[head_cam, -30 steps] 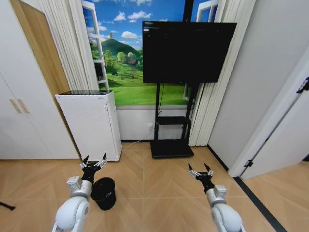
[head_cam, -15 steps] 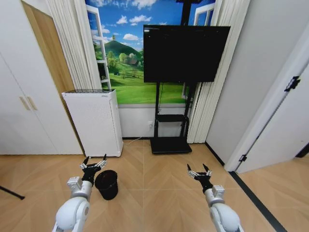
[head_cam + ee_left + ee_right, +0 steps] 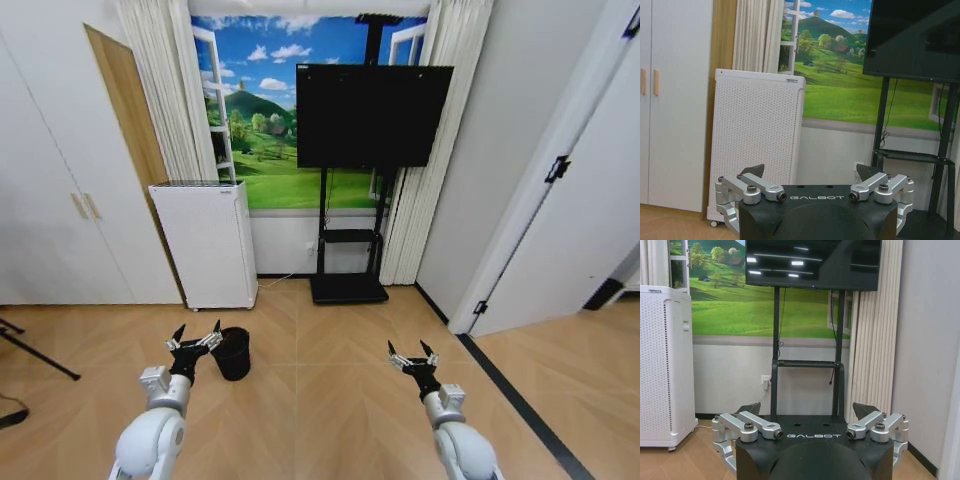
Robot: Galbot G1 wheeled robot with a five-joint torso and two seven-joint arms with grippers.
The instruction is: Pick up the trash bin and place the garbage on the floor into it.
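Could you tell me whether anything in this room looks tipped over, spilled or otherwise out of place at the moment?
Nothing stands out. The trash bin stands upright on the wooden floor, ahead of the open left gripper. The white perforated appliance and the TV stand sit square against the wall. The right gripper is open too.

Both arms were held forward and low, roughly parallel, wrists straight. Left gripper (image 3: 194,337) pointed ahead with its fingers spread apart, nothing between them. Right gripper (image 3: 412,352) was in the same pose at about the same height, fingers likewise spread and empty.
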